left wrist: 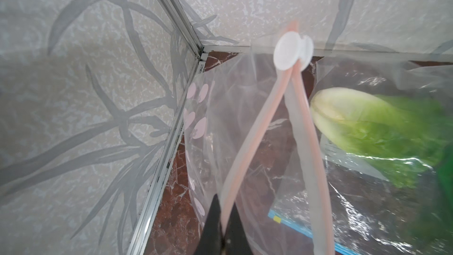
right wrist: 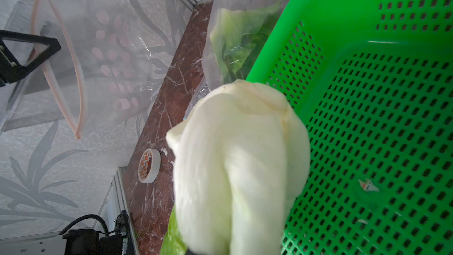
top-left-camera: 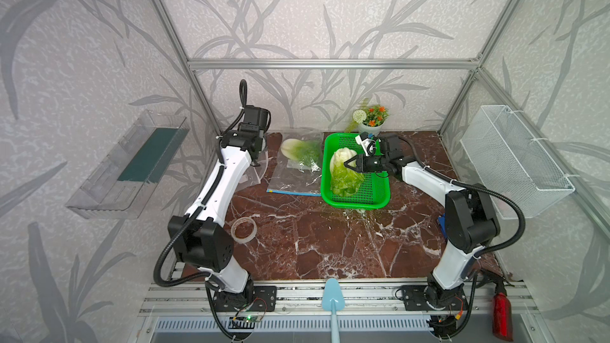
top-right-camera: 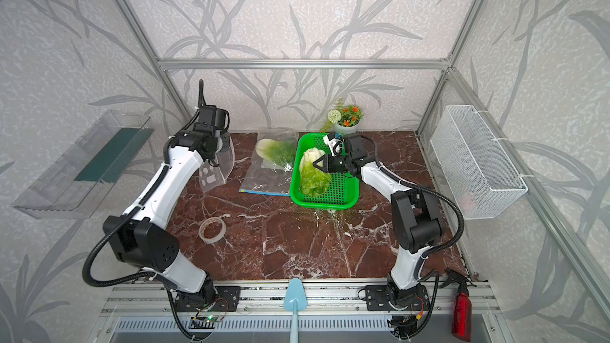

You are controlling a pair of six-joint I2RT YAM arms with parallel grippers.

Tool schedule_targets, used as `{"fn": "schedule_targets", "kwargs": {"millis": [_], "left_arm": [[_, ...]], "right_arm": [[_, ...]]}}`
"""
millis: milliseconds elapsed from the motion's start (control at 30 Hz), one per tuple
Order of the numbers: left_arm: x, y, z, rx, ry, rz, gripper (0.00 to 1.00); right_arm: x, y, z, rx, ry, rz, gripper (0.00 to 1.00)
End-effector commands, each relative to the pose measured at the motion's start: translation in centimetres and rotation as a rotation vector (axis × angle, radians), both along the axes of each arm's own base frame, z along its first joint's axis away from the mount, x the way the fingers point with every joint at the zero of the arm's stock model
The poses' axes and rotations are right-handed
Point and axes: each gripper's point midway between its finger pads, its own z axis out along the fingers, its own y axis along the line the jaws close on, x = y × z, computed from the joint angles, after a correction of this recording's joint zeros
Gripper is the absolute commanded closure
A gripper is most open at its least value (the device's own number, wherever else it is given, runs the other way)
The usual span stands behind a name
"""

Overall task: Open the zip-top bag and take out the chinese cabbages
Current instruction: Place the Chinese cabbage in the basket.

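Observation:
The clear zip-top bag [top-left-camera: 293,179] [top-right-camera: 264,179] lies at the back of the marble table, with its blue-zip mouth toward the front. My left gripper [left wrist: 225,201] is shut on a second bag's pink zip strip [left wrist: 247,148] below the white slider [left wrist: 293,51]. One chinese cabbage [top-left-camera: 297,153] [top-right-camera: 274,151] [left wrist: 367,128] lies inside the blue-zip bag. My right gripper [top-left-camera: 350,164] [top-right-camera: 319,163] is shut on the other chinese cabbage [top-left-camera: 345,173] [right wrist: 240,168], over the left half of the green basket [top-left-camera: 356,204] [top-right-camera: 323,204] [right wrist: 343,8]. In the right wrist view that cabbage hides the jaws.
A tape roll [top-left-camera: 244,229] [right wrist: 148,165] lies on the table front left. A flower pot [top-left-camera: 371,120] stands behind the basket. On the right wall hangs a wire basket [top-left-camera: 518,160], on the left wall a clear tray [top-left-camera: 128,166]. A blue scoop [top-left-camera: 331,295] and a red spray bottle [top-left-camera: 501,311] sit at the front rail.

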Motion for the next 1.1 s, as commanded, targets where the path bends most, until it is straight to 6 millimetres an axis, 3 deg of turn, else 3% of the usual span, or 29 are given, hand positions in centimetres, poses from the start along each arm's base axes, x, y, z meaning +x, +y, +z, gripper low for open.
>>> {"fn": "schedule_targets", "kwargs": {"millis": [0, 100, 233, 400, 500, 633, 800, 933, 1067], "left_arm": [[1.7, 1.0, -0.2, 0.102, 0.050, -0.023, 1.00], [3.4, 0.3, -2.4, 0.094, 0.117, -0.059, 1.00], [5.3, -0.7, -6.3, 0.080, 0.240, -0.090, 1.00], [6.9, 0.8, -9.8, 0.212, 0.363, -0.047, 1.00], [7.8, 1.1, -10.9, 0.251, 0.392, -0.047, 1.00], [8.2, -0.6, -12.0, 0.145, 0.383, -0.095, 1.00], [8.3, -1.3, -12.9, 0.131, 0.399, -0.116, 1.00], [8.4, -0.8, -13.9, 0.171, 0.432, -0.106, 1.00], [8.8, -0.6, -14.4, 0.194, 0.445, -0.117, 0.92]], "right_arm": [[0.2, -0.3, -0.9, -0.046, 0.009, 0.012, 1.00], [0.5, -0.6, -1.8, -0.079, 0.018, 0.002, 0.98], [0.6, -0.9, -2.9, -0.126, 0.036, 0.003, 0.87], [0.6, -1.1, -3.8, -0.166, 0.064, 0.014, 0.78], [0.3, -1.1, -3.8, -0.182, 0.065, 0.017, 0.63], [0.1, -0.9, -3.5, -0.183, 0.056, 0.018, 0.44], [-0.2, -1.1, -2.6, -0.191, 0.041, 0.012, 0.24], [-0.8, -1.7, -0.8, -0.204, 0.005, 0.000, 0.19], [-1.8, -2.1, 2.4, -0.185, -0.056, -0.010, 0.17]]}}
